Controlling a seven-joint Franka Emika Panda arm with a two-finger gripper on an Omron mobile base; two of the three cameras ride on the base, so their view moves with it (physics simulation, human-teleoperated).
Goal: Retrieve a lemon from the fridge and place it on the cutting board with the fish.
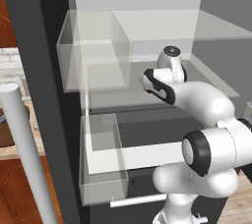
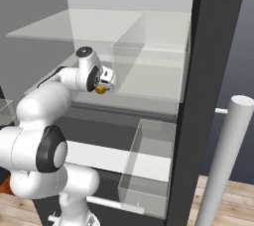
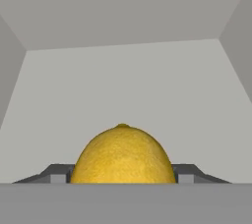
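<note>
The lemon (image 3: 123, 156), small and yellow, lies on a pale shelf inside the open fridge (image 2: 213, 71). My gripper (image 3: 123, 178) reaches in over that shelf, and its dark fingertips (image 3: 59, 176) press against the lemon's two sides. From the right base view the lemon (image 2: 100, 89) shows as a yellow spot under the gripper (image 2: 104, 85), right at the end of the white arm. In the left base view the arm's wrist (image 1: 170, 63) covers the gripper and the fruit. The cutting board and the fish are out of view.
Clear door bins (image 1: 93, 51) (image 2: 149, 165) hang on both open doors, close to the arm. Long white bar handles (image 1: 24, 154) (image 2: 225, 165) stand near the cameras. A clear shelf (image 2: 89, 27) spans above the gripper, and a drawer with a white rail (image 1: 138, 199) sits below.
</note>
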